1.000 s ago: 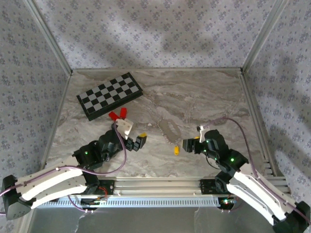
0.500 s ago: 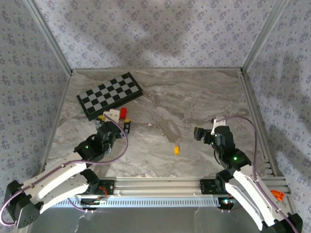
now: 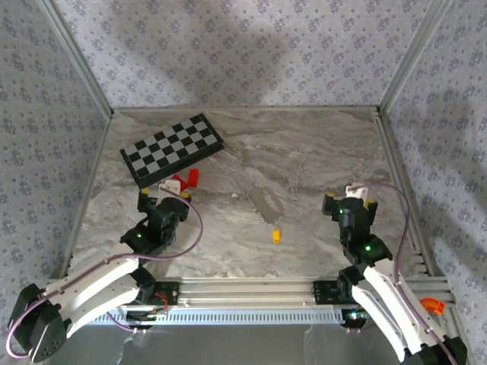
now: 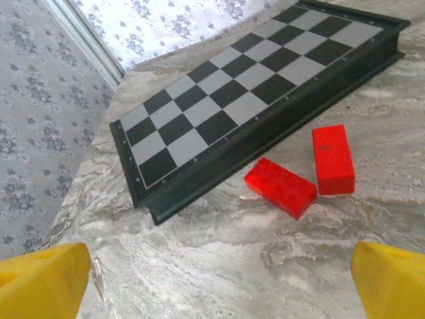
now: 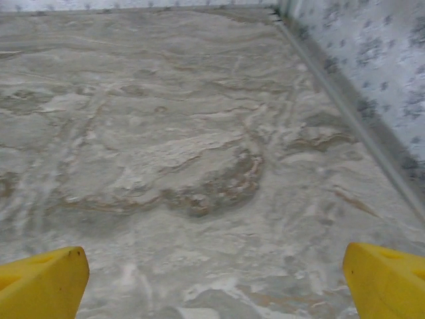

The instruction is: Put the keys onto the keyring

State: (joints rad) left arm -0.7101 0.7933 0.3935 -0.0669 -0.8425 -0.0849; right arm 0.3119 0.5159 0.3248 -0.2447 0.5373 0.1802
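Start from the overhead view. Your left fingers (image 3: 163,199) and right fingers (image 3: 350,202) both stand spread wide and hold nothing, each pointing away from the bases over bare desk (image 3: 319,152).

The key (image 3: 276,235) lies flat on the desk between the two arms. It is off to the left of the right fingers and a little nearer the bases than their tips. From the left fingers it is well off to the right.

The right fingers are the nearer pair, so I judge the pick is theirs. That arm is drawn back with its wrist raised, and it would need to swing left and pull in.

The keyring (image 3: 265,204) is a long oval whose long axis runs from far-left to near-right. Its near end comes down just beside the key. Whether the two touch is too fine to tell.

The chessboard (image 3: 171,148) and the red blocks (image 3: 183,179) sit just ahead of the left fingers.

In the left wrist view, the yellow pads (image 4: 41,279) sit at the two bottom corners with a broad gap between them. The red blocks (image 4: 305,173) and the chessboard (image 4: 259,86) lie straight ahead.

In the right wrist view, the pads (image 5: 388,279) are likewise wide apart, with marbled desk (image 5: 199,133) between and ahead of them. So the key is outside their span, and you would have to turn before you reach.
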